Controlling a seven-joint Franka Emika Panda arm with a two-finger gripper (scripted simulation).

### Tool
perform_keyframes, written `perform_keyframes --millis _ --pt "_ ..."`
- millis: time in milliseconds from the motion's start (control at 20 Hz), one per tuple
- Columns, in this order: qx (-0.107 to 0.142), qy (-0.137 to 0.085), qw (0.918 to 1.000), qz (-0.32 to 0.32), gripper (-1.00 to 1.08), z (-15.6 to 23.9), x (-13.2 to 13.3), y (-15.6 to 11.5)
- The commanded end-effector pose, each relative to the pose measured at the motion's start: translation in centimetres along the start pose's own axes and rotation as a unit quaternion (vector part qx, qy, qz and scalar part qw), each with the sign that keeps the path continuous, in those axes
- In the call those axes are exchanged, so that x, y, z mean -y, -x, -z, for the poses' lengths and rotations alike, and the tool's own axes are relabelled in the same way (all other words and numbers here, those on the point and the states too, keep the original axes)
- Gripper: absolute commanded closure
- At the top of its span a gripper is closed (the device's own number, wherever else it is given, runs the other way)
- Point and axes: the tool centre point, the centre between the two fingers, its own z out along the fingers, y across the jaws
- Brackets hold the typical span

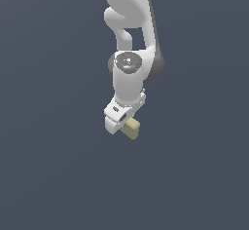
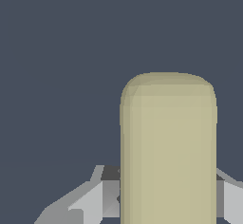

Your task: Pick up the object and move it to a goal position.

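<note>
Our gripper (image 1: 121, 125) hangs at the end of the white arm (image 1: 129, 39) with its jaws closed on the object (image 1: 131, 128) — the pale tan block sits between them, clear of any surface we can make out. In the exterior view, going left to right, we meet the white gripper body first, then the block poking out toward that view's right. In the wrist view the object (image 2: 168, 147) runs lengthwise straight out from between the fingers (image 2: 90, 204), its rounded end farthest away — so we judge the carry can proceed; no goal marker shows
</note>
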Motion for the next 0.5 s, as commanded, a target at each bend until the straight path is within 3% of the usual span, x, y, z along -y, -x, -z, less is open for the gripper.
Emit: perform_keyframes --millis 0,450 --pt "0.000 0.001 1.0000 0.000 1.08 1.5 2.0 -0.2" --pt "0.001 0.002 1.0000 0.000 1.08 7.4 10.3 -1.0"
